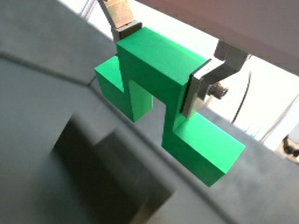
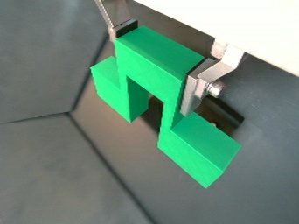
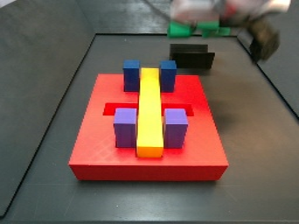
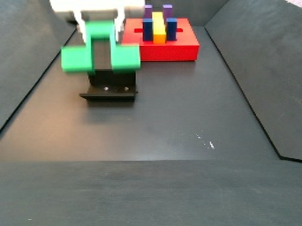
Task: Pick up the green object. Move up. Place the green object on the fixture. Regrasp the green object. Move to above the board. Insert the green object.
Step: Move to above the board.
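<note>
My gripper (image 1: 165, 56) is shut on the green object (image 1: 158, 63), with the silver fingers clamped on the two ends of its top bar; its two legs and feet hang below. Both wrist views show this grip (image 2: 163, 55) on the green object (image 2: 152, 66). In a side view the gripper (image 4: 99, 25) holds the green object (image 4: 80, 56) right over the black fixture (image 4: 109, 88); whether they touch I cannot tell. Another side view shows the gripper (image 3: 211, 19) blurred, a bit of the green object (image 3: 201, 28) under it, and the fixture (image 3: 191, 58) just below. The red board (image 3: 105, 153) lies apart.
On the board sit a long yellow bar (image 3: 149, 109), blue blocks (image 3: 132, 73) and purple blocks (image 3: 125, 128). The board (image 4: 183, 51) stands beyond the fixture in a side view. Dark walls ring the dark floor (image 4: 177, 141).
</note>
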